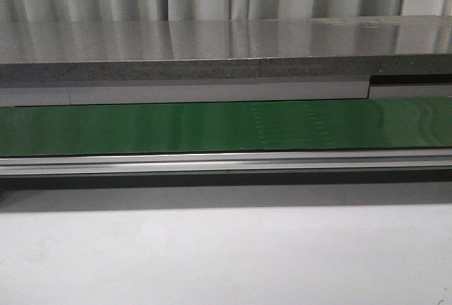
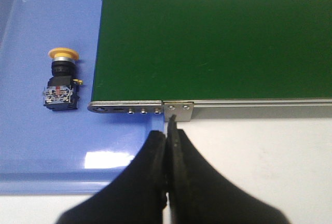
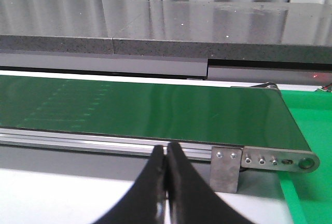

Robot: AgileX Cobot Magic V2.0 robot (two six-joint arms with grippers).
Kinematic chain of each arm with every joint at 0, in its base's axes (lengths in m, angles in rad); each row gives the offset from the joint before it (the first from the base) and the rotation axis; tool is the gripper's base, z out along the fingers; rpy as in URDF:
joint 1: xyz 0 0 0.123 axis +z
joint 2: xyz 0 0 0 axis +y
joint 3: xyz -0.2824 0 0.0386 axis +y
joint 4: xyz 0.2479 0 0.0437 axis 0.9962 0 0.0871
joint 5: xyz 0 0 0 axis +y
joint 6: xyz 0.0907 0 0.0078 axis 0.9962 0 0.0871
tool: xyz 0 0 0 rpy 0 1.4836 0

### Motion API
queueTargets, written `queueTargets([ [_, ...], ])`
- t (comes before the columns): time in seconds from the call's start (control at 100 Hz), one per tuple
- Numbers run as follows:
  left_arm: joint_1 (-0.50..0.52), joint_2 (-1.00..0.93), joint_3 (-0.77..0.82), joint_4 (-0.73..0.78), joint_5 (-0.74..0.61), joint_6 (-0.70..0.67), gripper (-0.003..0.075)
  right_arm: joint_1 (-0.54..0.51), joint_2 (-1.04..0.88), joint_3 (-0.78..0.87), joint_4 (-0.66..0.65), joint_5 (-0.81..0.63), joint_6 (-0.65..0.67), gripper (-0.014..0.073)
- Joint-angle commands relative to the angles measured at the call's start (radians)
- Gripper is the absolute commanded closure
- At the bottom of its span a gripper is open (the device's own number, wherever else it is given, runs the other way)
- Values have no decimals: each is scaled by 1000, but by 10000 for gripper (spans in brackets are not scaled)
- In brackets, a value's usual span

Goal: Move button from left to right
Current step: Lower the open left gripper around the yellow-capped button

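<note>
The button (image 2: 62, 81) has a yellow-orange mushroom cap and a black body with a red-blue mark. It lies on its side in a blue tray (image 2: 46, 151), just off the end of the green conveyor belt (image 2: 218, 42). My left gripper (image 2: 167, 133) is shut and empty, above the tray's edge near the belt's end bracket, apart from the button. My right gripper (image 3: 166, 154) is shut and empty, in front of the belt's (image 3: 155, 112) other end. The button does not show in the front view or the right wrist view.
The green belt (image 1: 226, 125) runs across the front view with an aluminium rail (image 1: 226, 162) along its near side and a grey stone shelf (image 1: 226, 54) behind. A green surface (image 3: 311, 130) lies past the belt's right end. White tabletop (image 1: 226, 255) lies in front.
</note>
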Motion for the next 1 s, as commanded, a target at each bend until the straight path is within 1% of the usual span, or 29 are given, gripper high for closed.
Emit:
queueTargets([
  [0.0, 2, -5, -38, -6, -53, -11, 728, 0, -21, -14, -9, -83, 0, 662],
  [0.05, 2, -5, -38, -6, -53, -11, 688, 0, -21, -14, -9, -83, 0, 662],
  [0.1, 2, -5, -38, -6, -53, -11, 616, 0, -21, -14, -9, -83, 0, 662],
  [0.13, 2, -5, -38, -6, -53, -11, 547, 0, -21, -14, -9, -83, 0, 662],
  [0.15, 2, -5, -38, -6, -53, -11, 515, 0, -21, -14, -9, -83, 0, 662],
  [0.18, 2, -5, -38, -6, -53, -11, 429, 0, -21, -14, -9, -83, 0, 662],
  [0.19, 2, -5, -38, -6, -53, -11, 412, 0, -21, -14, -9, -83, 0, 662],
  [0.2, 2, -5, -38, -6, -53, -11, 376, 0, -21, -14, -9, -83, 0, 662],
  [0.22, 2, -5, -38, -6, -53, -11, 341, 0, -21, -14, -9, -83, 0, 662],
  [0.23, 2, -5, -38, -6, -53, -11, 307, 0, -21, -14, -9, -83, 0, 662],
  [0.27, 2, -5, -38, -6, -53, -11, 216, 0, -21, -14, -9, -83, 0, 662],
  [0.34, 2, -5, -38, -6, -53, -11, 123, 0, -21, -14, -9, -83, 0, 662],
  [0.39, 2, -5, -38, -6, -53, -11, 103, 0, -21, -14, -9, -83, 0, 662],
  [0.52, 2, -5, -41, -2, -57, -11, 102, 0, -21, -14, -9, -83, 0, 662],
  [0.62, 29, -3, -66, 7, -54, -11, 102, 0, -21, -14, -9, -83, 0, 662],
  [0.69, 72, 14, -102, 21, -51, -11, 102, 0, -21, -14, -9, -83, 0, 662],
  [0.78, 151, 58, -167, 25, -51, -6, 102, 0, -21, -14, -9, -83, 0, 662],
  [0.89, 244, 144, -249, 23, -51, 19, 102, 0, -21, -14, -9, -83, 0, 662],
  [0.99, 311, 245, -325, 15, -17, 52, 102, 0, -21, -14, -9, -83, 0, 662],
])
